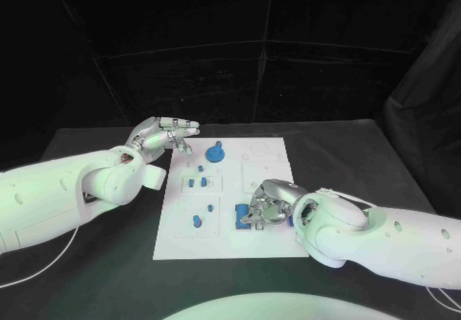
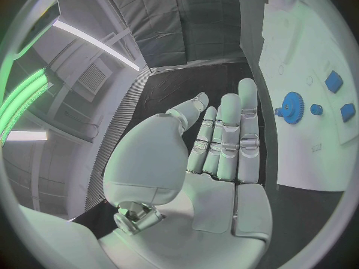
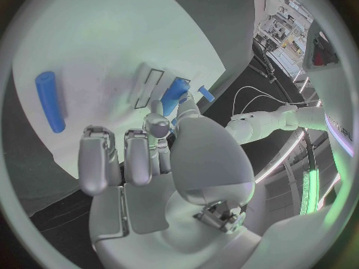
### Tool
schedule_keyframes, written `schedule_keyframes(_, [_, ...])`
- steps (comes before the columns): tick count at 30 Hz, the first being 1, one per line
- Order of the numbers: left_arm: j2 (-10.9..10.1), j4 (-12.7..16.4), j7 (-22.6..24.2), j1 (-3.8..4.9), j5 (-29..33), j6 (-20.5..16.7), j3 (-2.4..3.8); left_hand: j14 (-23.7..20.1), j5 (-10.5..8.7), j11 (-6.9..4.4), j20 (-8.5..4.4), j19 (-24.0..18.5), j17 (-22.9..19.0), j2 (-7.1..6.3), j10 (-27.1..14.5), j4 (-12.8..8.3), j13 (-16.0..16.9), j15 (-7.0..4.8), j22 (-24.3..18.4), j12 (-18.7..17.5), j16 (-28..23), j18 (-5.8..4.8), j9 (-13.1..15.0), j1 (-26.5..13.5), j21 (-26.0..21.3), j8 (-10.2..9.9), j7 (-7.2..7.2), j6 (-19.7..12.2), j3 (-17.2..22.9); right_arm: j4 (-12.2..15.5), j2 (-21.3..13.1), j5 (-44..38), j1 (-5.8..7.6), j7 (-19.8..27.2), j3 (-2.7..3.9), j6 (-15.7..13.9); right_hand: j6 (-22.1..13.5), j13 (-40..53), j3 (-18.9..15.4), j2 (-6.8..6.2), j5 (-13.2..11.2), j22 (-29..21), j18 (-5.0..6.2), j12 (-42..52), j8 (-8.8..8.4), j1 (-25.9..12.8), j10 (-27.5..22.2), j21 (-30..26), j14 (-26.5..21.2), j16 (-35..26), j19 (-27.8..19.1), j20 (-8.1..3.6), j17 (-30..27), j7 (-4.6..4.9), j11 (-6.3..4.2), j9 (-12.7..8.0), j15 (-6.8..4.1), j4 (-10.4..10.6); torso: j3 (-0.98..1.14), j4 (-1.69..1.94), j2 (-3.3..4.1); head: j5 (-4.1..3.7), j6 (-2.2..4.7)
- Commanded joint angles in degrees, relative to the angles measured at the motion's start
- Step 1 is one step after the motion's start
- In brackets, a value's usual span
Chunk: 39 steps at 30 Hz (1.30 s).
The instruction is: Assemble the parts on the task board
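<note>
Head view: right hand [image 1: 269,205] pinches a blue part [image 1: 241,218] on the task board [image 1: 226,247].
Part long axis runs board-lengthwise; left hand [image 1: 163,135] spread, holding nothing.

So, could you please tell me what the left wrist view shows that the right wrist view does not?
Left wrist view alone: the left hand, fingers straight and empty, beside the round blue gear.

Right wrist view alone: a close view of the right hand with its thumb on a blue part, and a long blue cylindrical bar.

Shared: the white task board and the right hand.
</note>
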Motion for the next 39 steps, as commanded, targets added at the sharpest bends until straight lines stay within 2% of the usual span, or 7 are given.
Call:
schedule_keyframes(1, [-0.06,0.11,0.16,0.07,0.12,0.69,0.04,-0.37,0.25,-0.05,0.06,-0.26,-0.05,0.02,-0.36,-0.04,-0.10,-0.14,-0.06,0.34,0.31,0.76,-0.04,-0.32,-0.29,0.32,0.13,-0.24,-0.29,0.27,-0.21,-1.07,0.05,0.93,-0.01,0.63,0.38,-0.01,-0.73,-0.20,0.56,6.19,0.18,0.05,-0.03,0.04,0.45,0.30,3.34,0.06,0.34,0.05,1.02,0.06,0.01,0.16,0.01,-0.04,0.01,-0.09,0.02,-0.04,-0.07])
schedule_keyframes(6, [-0.17,0.17,0.13,0.07,0.12,0.69,0.04,-0.37,0.25,-0.05,0.06,-0.26,-0.05,0.02,-0.36,-0.04,-0.10,-0.14,-0.06,0.34,0.31,0.76,-0.04,-0.32,-0.29,0.32,0.13,-0.24,-0.29,0.97,-1.43,0.05,0.05,3.05,-0.01,-2.86,-0.16,-0.16,-1.95,-0.12,0.91,5.96,0.24,-0.31,-0.45,-1.43,0.32,0.12,3.28,-0.14,0.15,0.11,0.81,0.20,0.14,0.22,0.11,0.99,0.04,-0.06,-0.02,-0.25,0.04])
schedule_keyframes(11, [-0.30,0.20,0.13,0.07,0.12,0.68,0.02,-0.37,0.25,-0.05,0.06,-0.26,-0.05,0.02,-0.36,-0.04,-0.10,-0.14,-0.06,0.34,0.31,0.76,-0.04,-0.32,-0.29,0.32,0.13,-0.24,-0.29,2.67,-5.20,3.70,0.06,6.88,0.00,-6.65,-1.71,-0.35,-2.46,0.61,2.99,5.81,0.28,-0.78,-1.67,-1.73,-0.01,-0.02,3.24,-0.32,0.02,0.32,0.65,0.72,0.54,-0.14,0.40,1.83,0.04,-0.06,-0.06,-0.48,0.11])
schedule_keyframes(15, [-0.36,0.17,0.12,0.07,0.12,0.69,0.01,-0.37,0.25,-0.05,0.06,-0.26,-0.05,0.02,-0.36,-0.04,-0.10,-0.14,-0.06,0.34,0.31,0.76,-0.04,-0.32,-0.29,0.32,0.13,-0.24,-0.29,3.76,-8.80,6.06,0.10,8.50,0.02,-6.77,-4.62,-2.77,-2.37,1.76,4.92,5.16,0.43,-4.21,-4.10,-0.37,-1.48,-0.50,3.05,-0.93,-0.49,0.78,-0.13,1.78,1.35,-1.65,0.97,1.54,-0.01,-0.18,-0.10,-0.72,0.24])
schedule_keyframes(18, [-0.36,0.12,0.17,0.07,0.12,0.72,-0.05,-0.37,0.25,-0.05,0.06,-0.26,-0.05,0.02,-0.36,-0.04,-0.10,-0.14,-0.06,0.34,0.31,0.76,-0.04,-0.32,-0.29,0.32,0.13,-0.24,-0.29,4.37,-12.23,6.06,0.13,8.82,0.03,-5.62,-5.39,-4.02,-2.52,2.49,5.14,4.83,0.54,-5.97,-5.41,0.70,-2.09,-0.77,2.93,-1.34,-0.75,1.21,-0.60,2.30,1.81,-2.97,1.44,1.13,0.06,-0.53,-0.11,-0.83,0.42])
schedule_keyframes(27, [-0.43,0.29,0.18,0.06,0.12,0.73,-0.16,-0.44,0.26,-0.04,0.06,-0.27,-0.12,0.05,-0.44,-0.08,-0.10,-0.14,-0.11,0.42,0.34,0.76,-0.03,-0.25,-0.35,0.39,0.12,-0.24,-0.30,4.18,-15.49,1.09,0.11,4.18,0.01,0.62,-1.06,-3.95,-3.35,3.40,6.32,5.55,0.39,-5.86,-4.01,1.46,-1.36,-0.33,3.09,-1.05,-0.21,1.06,-0.01,1.32,1.08,-3.13,0.97,0.92,0.15,-0.96,-0.04,-1.28,0.45])
schedule_keyframes(39, [-0.50,0.33,0.17,0.06,0.12,0.87,-0.24,-0.44,0.26,-0.04,0.06,-0.27,-0.12,0.05,-0.44,-0.08,-0.10,-0.14,-0.11,0.42,0.34,0.76,-0.03,-0.25,-0.35,0.39,0.12,-0.24,-0.30,2.19,-14.12,-2.96,0.03,1.34,-0.02,4.82,0.35,-4.11,-4.56,3.63,6.02,5.59,0.38,-6.13,-3.45,0.48,-1.02,-0.35,3.09,-1.17,-0.18,0.74,-0.07,0.83,0.69,-2.74,0.65,1.78,0.06,-0.68,-0.09,-1.51,0.39])
